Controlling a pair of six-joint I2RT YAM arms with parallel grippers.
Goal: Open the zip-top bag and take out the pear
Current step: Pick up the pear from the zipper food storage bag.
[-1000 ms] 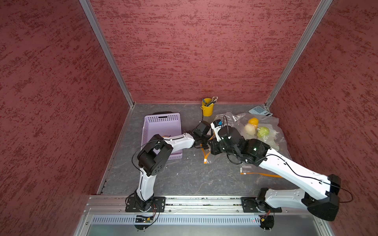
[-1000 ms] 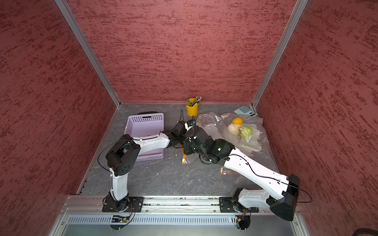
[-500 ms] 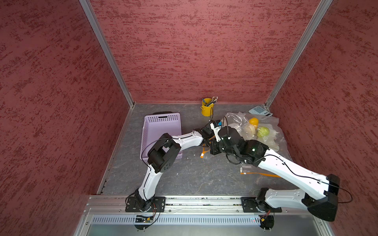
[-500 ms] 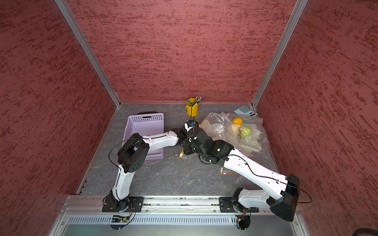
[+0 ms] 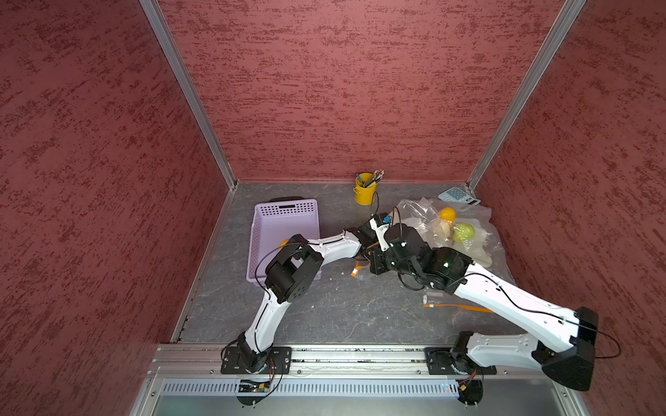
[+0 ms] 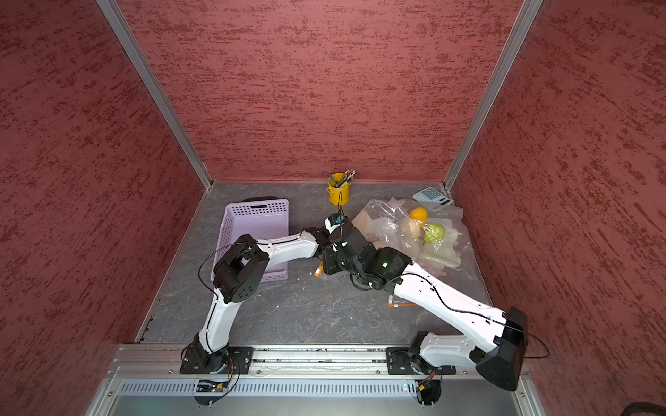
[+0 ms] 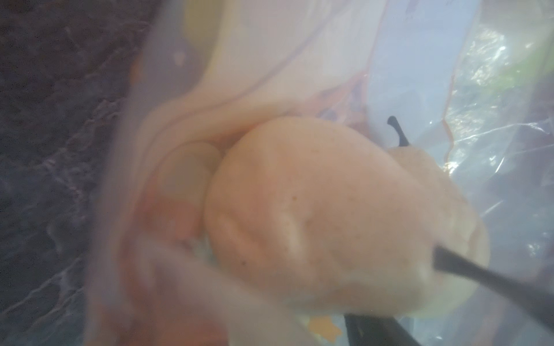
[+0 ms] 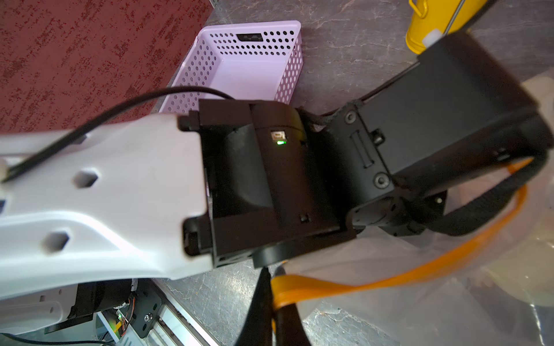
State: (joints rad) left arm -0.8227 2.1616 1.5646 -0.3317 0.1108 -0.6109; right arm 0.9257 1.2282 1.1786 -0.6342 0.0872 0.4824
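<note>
L arm (image 5: 335, 248) deeper into bag (image 7: 299, 60), pear (image 7: 329, 215) betw. its fingers (image 7: 479, 278)

Left arm (image 5: 335, 248) stretched forward, right arm (image 5: 504, 299) reaching over its wrist, right jaws pinched together.

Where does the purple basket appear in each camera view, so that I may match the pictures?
Top view: purple basket left of centre, partly hidden by the left arm.
Top view: same place, left of centre.
Left wrist: not in it.
Right wrist: in view, behind the left arm.
Shared landmark: yellow pen cup, near the back wall.
</note>
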